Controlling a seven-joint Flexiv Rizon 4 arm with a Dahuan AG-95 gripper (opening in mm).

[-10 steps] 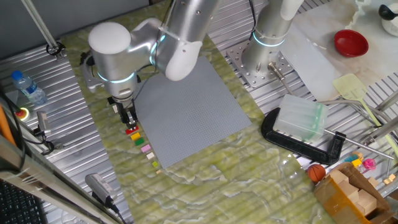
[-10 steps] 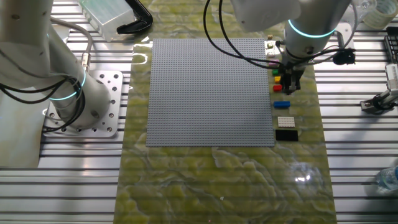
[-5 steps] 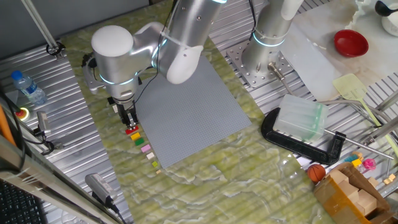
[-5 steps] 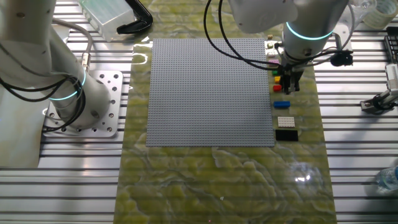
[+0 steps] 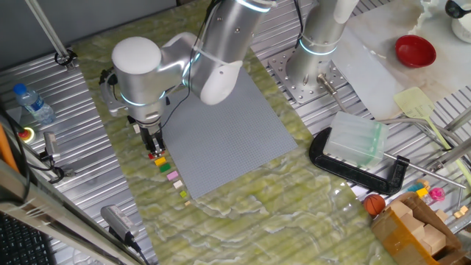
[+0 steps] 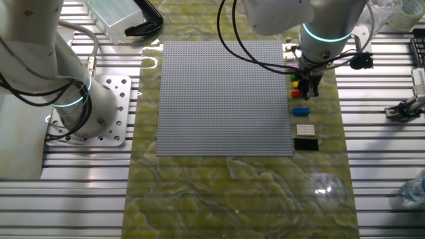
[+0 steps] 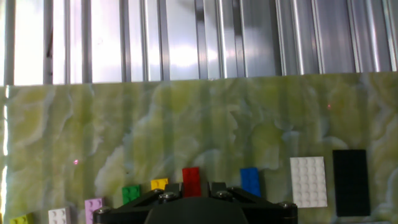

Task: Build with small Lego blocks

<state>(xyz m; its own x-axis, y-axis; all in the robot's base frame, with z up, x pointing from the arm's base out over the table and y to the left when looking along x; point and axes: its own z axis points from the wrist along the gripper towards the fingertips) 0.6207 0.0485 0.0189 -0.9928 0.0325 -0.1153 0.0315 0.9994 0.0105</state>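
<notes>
The small Lego blocks lie in a row on the green mat beside the grey baseplate (image 6: 226, 99). In the hand view they run left to right: pink (image 7: 93, 207), green (image 7: 131, 193), yellow (image 7: 159, 184), red (image 7: 191, 179), blue (image 7: 250, 180), white (image 7: 308, 181), black (image 7: 351, 182). My gripper (image 7: 193, 186) hangs low over the red block (image 6: 297, 93), open, one finger on either side of it. The red block rests on the mat. From the side, the gripper (image 5: 153, 142) stands just above the red block (image 5: 157, 154).
A second arm's base (image 6: 86, 113) stands left of the baseplate. A black clamp (image 5: 353, 165) holding a clear box (image 5: 357, 140), a red bowl (image 5: 416, 50) and a water bottle (image 5: 33, 103) sit off the mat on the slatted table.
The arm has shifted slightly sideways, bringing the fingers more squarely over the red block. The blocks have not moved.
</notes>
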